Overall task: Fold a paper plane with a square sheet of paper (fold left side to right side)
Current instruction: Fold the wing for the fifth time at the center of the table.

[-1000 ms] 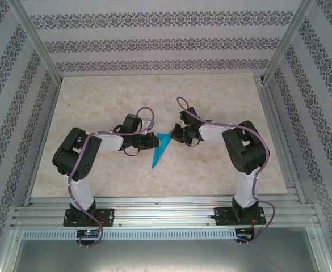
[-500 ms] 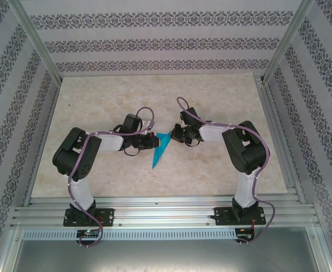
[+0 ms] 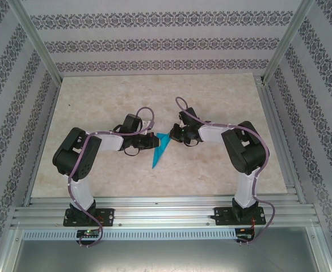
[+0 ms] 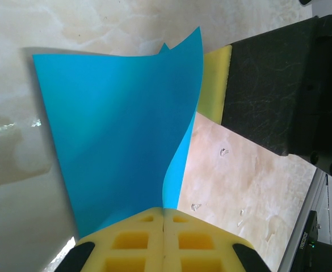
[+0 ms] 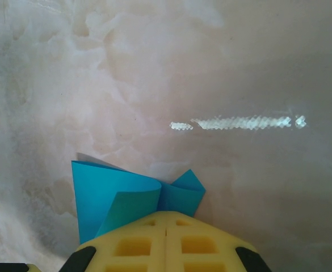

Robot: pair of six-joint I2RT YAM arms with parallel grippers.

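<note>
— Left gripper point(image 4: 163, 218)?
— Yellow foam pads point(image 4: 131, 243) pressed together, clamped on the curled edge of the thin cyan-blue folded sheet of paper point(image 4: 114, 130). Wide end raised between both grippers, pointed tip resting on the pale marbled table point(image 3: 97, 102), toward the bases.
— Right gripper point(image 5: 166, 218)?
— Closed too, nipping the sheet's opposite corner.

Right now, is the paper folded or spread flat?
Folded, not spread. From above the paper is a narrow pointed shape; the right wrist view shows one flap curled over another layer.
</note>
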